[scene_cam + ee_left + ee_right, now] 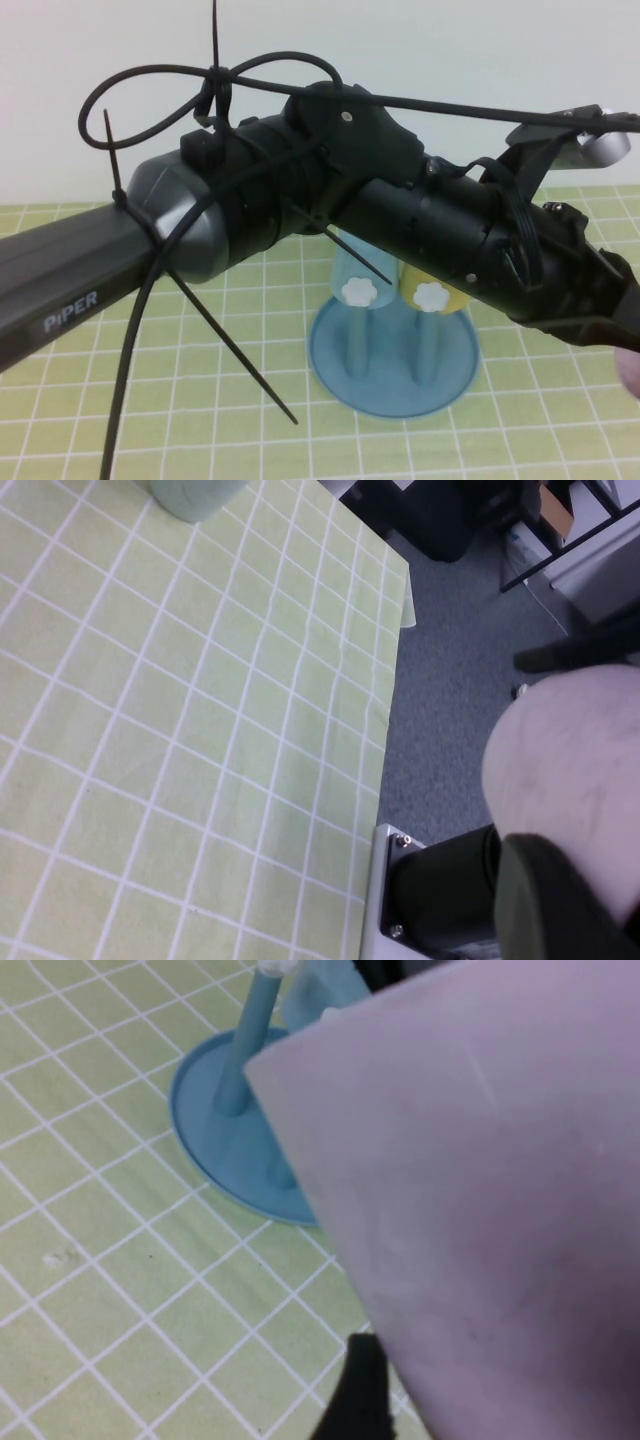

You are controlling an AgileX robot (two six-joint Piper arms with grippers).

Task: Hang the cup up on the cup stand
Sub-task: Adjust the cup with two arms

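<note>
Left gripper (608, 322) near cup (631, 376); right gripper (360, 1400) near cup stand (385, 392)

A plain pale wall (450, 50) stands behind the left gripper (595, 300). Beneath it lies a green grid-patterned table cover (150, 730). Grey carpet (450, 680) and dark furniture (440, 520) lie beyond the table edge.

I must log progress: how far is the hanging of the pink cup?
Done: the pink cup is off the table. In hand: it fills the right wrist view, seemingly gripped by the left tool; the right tool is open beside it. Left: seating it on a free peg of the blue cup stand.
</note>
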